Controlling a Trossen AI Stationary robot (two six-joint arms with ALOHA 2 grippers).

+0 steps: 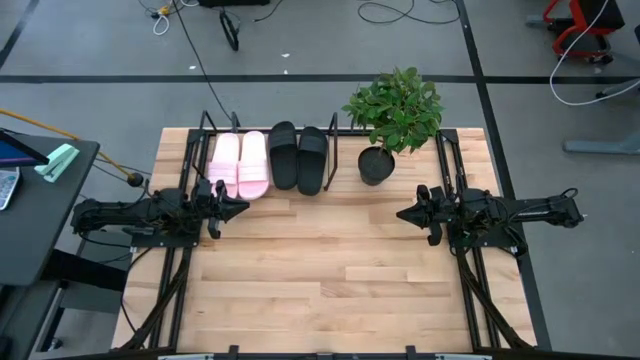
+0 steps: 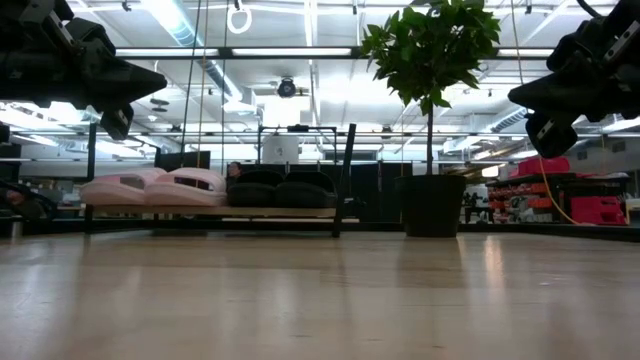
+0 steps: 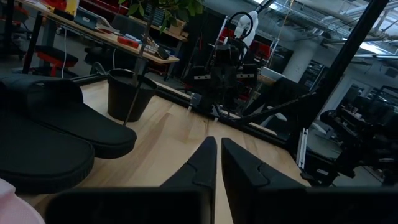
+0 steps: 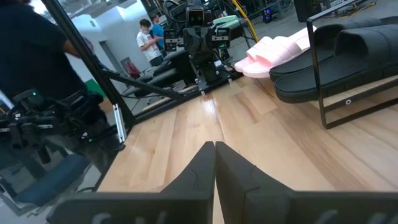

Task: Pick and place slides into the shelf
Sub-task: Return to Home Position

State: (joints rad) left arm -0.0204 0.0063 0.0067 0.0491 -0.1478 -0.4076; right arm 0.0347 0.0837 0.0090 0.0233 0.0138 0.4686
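Two pale pink slides (image 1: pixel 239 164) and two black slides (image 1: pixel 298 156) lie side by side on the low black shelf (image 1: pixel 333 160) at the table's far edge, soles down on its rack. They show in the low view as pink slides (image 2: pixel 155 187) and black slides (image 2: pixel 277 190). My left gripper (image 1: pixel 240 208) hovers shut at the table's left, just near of the pink slides, pointing level toward the right. My right gripper (image 1: pixel 403 214) hovers shut at the table's right, pointing level toward the left. Neither touches anything.
A potted green plant (image 1: pixel 392 118) in a black pot (image 1: pixel 376 166) stands right of the shelf at the far edge. The bare wooden table top (image 1: pixel 330 270) stretches between the two arms and toward the near edge. People stand in the room beyond (image 4: pixel 149 38).
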